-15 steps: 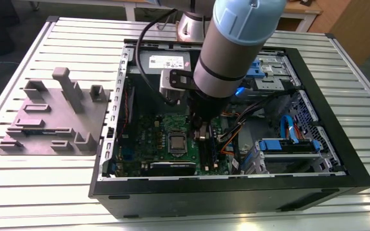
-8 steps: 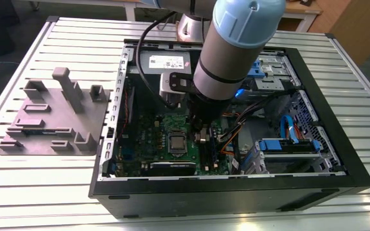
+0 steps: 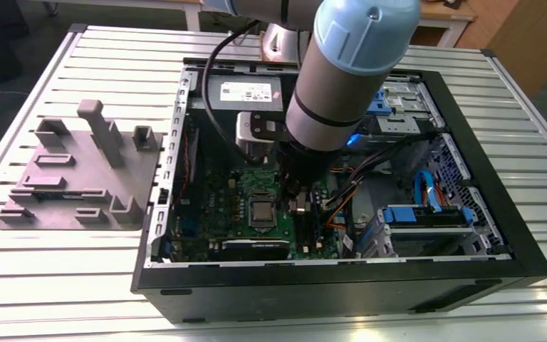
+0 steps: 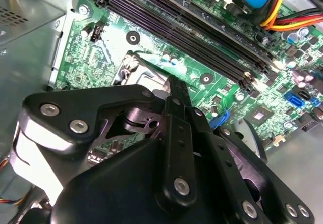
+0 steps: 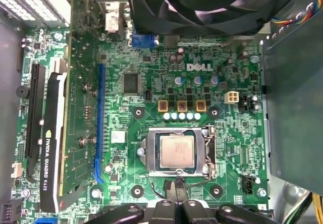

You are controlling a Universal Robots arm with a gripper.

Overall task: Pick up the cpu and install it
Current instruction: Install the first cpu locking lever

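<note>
— Where is the cpu (image 5: 176,151)?

— In the first wrist view it lies flat in the socket (image 5: 209,156) on the green board (image 5: 237,138), with its silver top up.

— And the hand?

— The hand (image 5: 177,187) hangs just beside the socket's edge, apart from the cpu. Its fingers are pressed together, and I see nothing between them.

— So the arm is down in the case?

— Yes. The arm (image 3: 350,71) reaches down into the open case (image 3: 350,288), which lies on its side on the slatted counter (image 3: 65,285). The hand is over the middle of the board. The memory slots (image 4: 202,30) run close by it in the second wrist view, and a black fan (image 5: 202,2) sits across the socket from it.

— Anything else on the counter?

— A grey tray (image 3: 74,189) with upright posts, beside the case on the exterior view's left.
</note>
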